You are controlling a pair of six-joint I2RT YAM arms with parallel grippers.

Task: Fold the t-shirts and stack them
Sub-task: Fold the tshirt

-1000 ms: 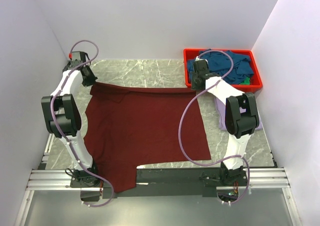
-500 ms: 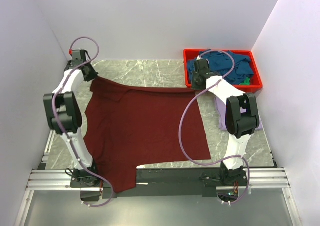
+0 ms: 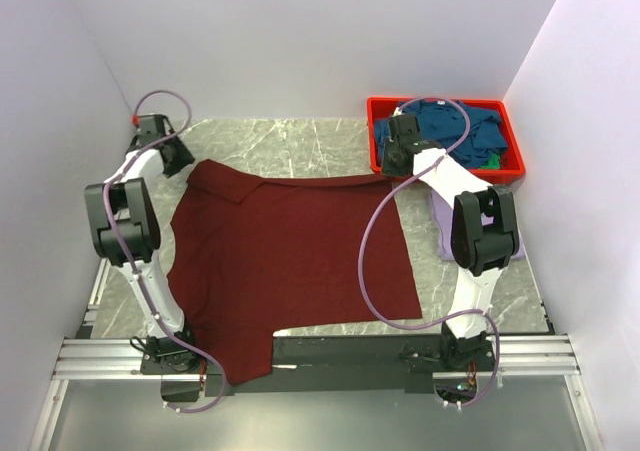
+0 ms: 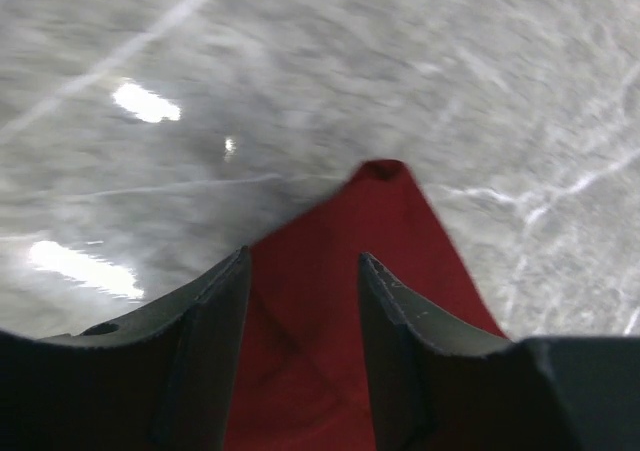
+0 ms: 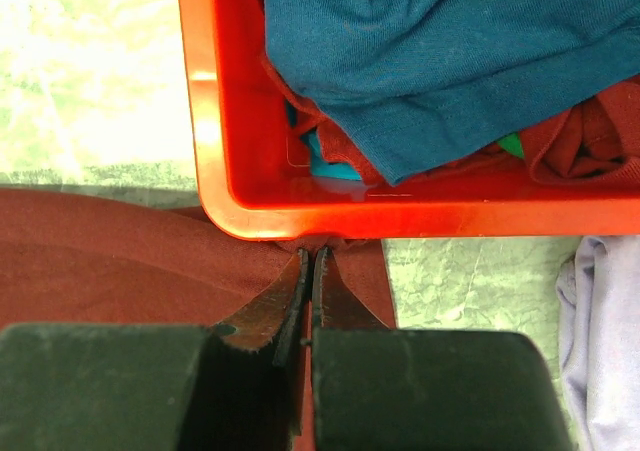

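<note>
Left tool (image 4: 303,259) has retreated, parted; right tool (image 5: 308,258) pinches maroon shirt (image 3: 290,251).

Maroon t-shirt (image 3: 290,261) spread flat; teal ones (image 3: 450,131) heaped.

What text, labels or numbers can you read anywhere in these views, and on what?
None can be read in any view.
No print, label or number shows on the maroon t-shirt, the red bin, the teal t-shirts or the lavender t-shirt.
</note>
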